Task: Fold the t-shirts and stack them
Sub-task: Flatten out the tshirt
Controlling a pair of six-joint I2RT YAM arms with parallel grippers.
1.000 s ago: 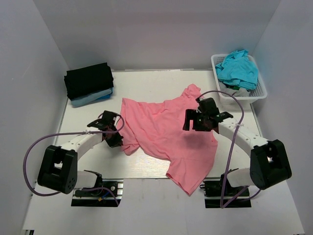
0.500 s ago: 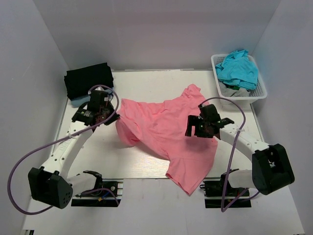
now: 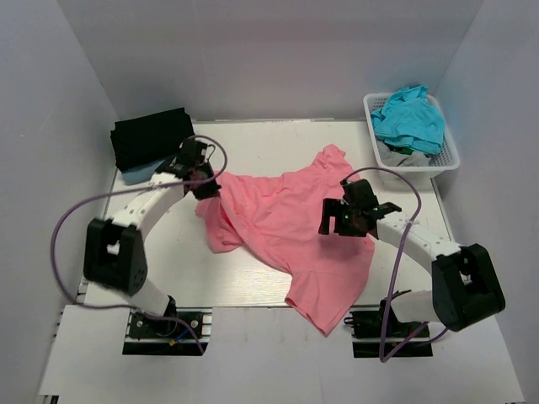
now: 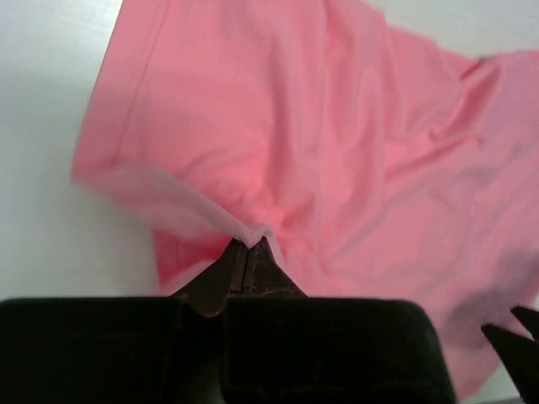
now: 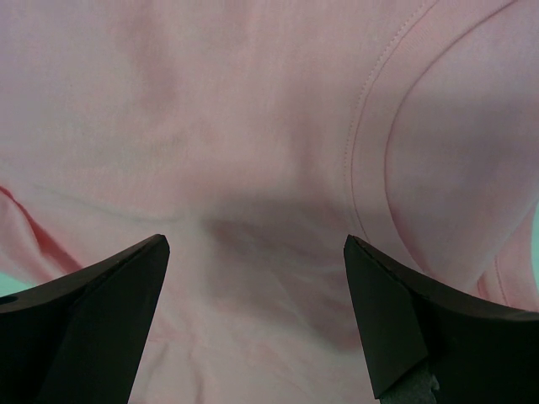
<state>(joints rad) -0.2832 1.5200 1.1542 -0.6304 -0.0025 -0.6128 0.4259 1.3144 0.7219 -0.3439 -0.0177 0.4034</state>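
- Step in hand, as I judge it: spreading the salmon-pink t-shirt [image 3: 286, 223] flat before any fold. It lies crumpled on the table [image 3: 278, 143], left of the basket [image 3: 449, 162] and nearer the arm bases.
- Left gripper [image 3: 205, 187] is pinched tight on a bunched edge of that shirt, at the end farthest from the basket, and the cloth is lifted there.
- Right gripper [image 3: 347, 220] hangs over the shirt's basket-side half with its jaws spread wide, holding nothing.
- Black t-shirt [image 3: 152, 139] sits folded on a light blue t-shirt [image 3: 143, 175], far across from the basket. The teal t-shirt [image 3: 408, 118] is heaped inside the basket.
- Next, probably: you bring the empty arm down onto a hem or shoulder, grip it, then pull both ends apart to flatten the shirt.
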